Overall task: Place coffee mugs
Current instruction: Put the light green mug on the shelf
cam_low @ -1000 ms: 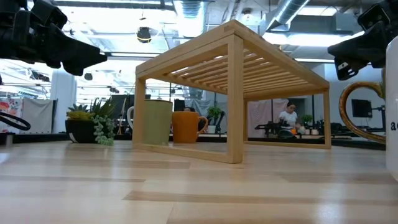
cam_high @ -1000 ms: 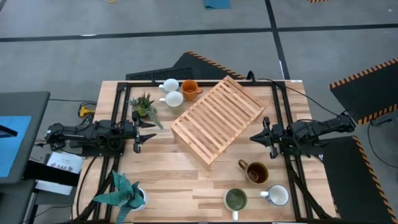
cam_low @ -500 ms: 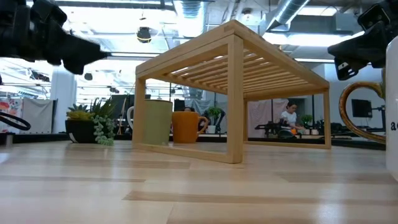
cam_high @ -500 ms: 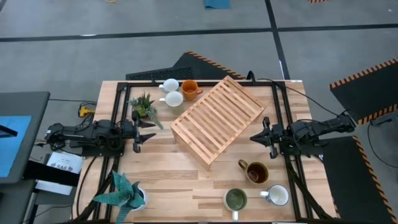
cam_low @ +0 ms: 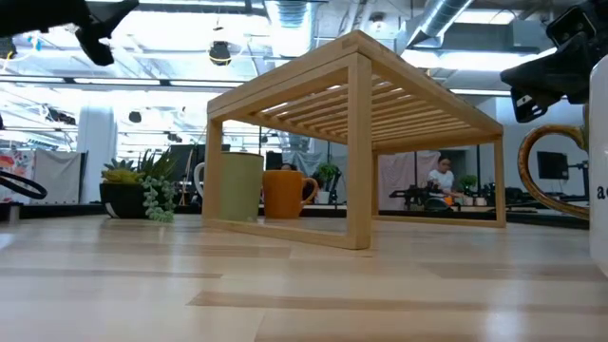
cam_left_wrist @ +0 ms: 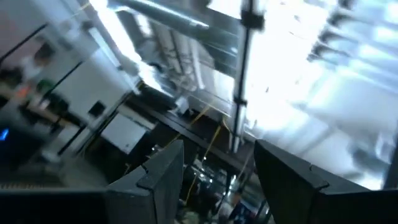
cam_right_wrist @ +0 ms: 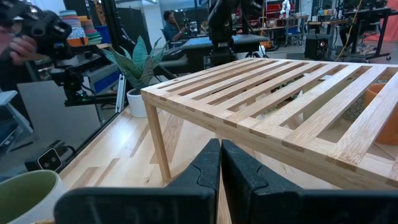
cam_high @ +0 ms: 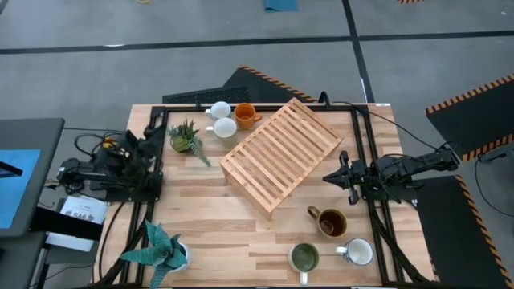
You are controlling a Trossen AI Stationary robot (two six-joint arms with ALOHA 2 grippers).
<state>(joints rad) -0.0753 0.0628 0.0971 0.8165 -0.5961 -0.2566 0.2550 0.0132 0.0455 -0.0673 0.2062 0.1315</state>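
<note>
Three coffee mugs stand far left; three sit near right, the brown mug's handle pointing left. Left gripper seemingly parted, empty; right gripper closed, empty, beside the slatted rack.

Three upright mugs, two whitish and one orange, clustered at 11 o'clock; brown, green-lined and white stood at 5.

Pale, smooth wood planks form the table, with a soft sheen. The slatted rack at its centre is bare light wood. At five o'clock the mugs look glazed and glossy.
</note>
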